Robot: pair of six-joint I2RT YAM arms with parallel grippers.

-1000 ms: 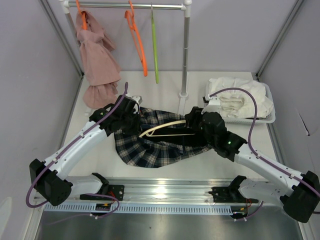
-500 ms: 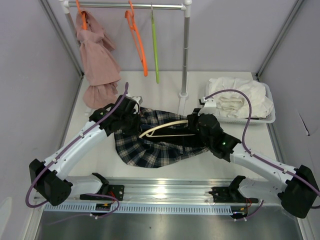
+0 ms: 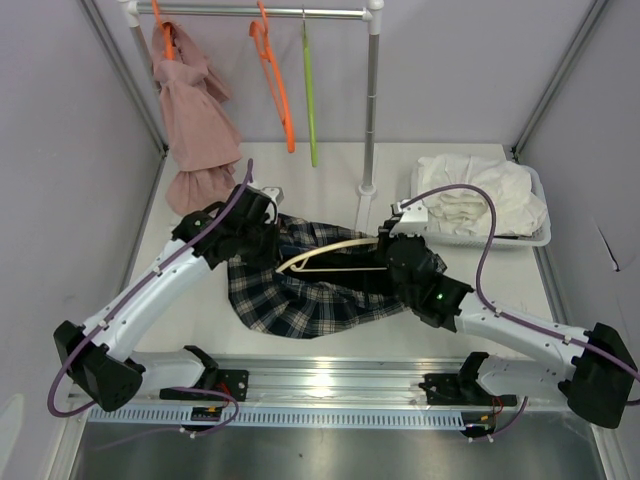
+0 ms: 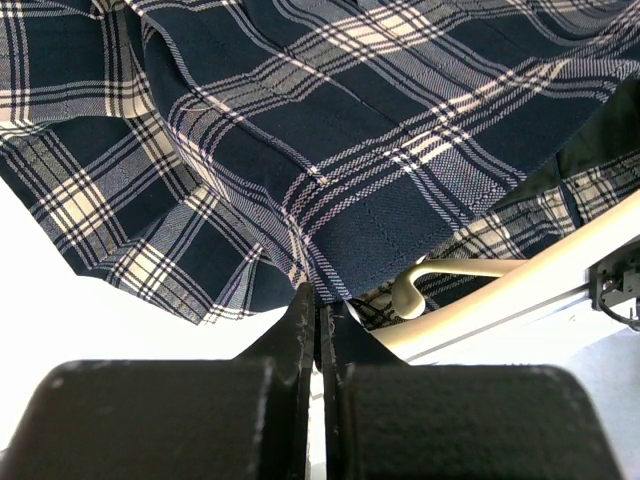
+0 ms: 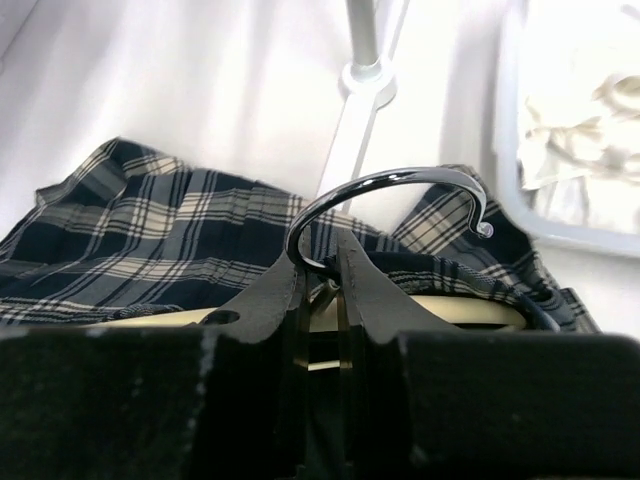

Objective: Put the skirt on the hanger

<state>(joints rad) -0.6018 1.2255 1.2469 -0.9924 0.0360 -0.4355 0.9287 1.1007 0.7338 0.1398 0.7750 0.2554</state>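
A dark blue and white plaid skirt (image 3: 300, 290) lies on the table between the arms. A cream hanger (image 3: 330, 253) with a chrome hook (image 5: 400, 195) lies across it, partly under the cloth. My left gripper (image 3: 262, 222) is shut on the skirt's edge (image 4: 330, 270) at its upper left, next to the hanger's cream end (image 4: 440, 280). My right gripper (image 3: 392, 240) is shut on the hanger's neck at the base of the hook (image 5: 322, 265).
A clothes rail (image 3: 260, 12) at the back holds a pink garment (image 3: 195, 125), an orange hanger (image 3: 275, 85) and a green hanger (image 3: 310, 90). Its post (image 3: 370, 110) stands just behind the skirt. A white basket (image 3: 480, 200) of pale cloth is at the right.
The right gripper has turned a little and closed on the hanger. The left gripper has shifted slightly up and back with the skirt's edge. The skirt has bunched a little.
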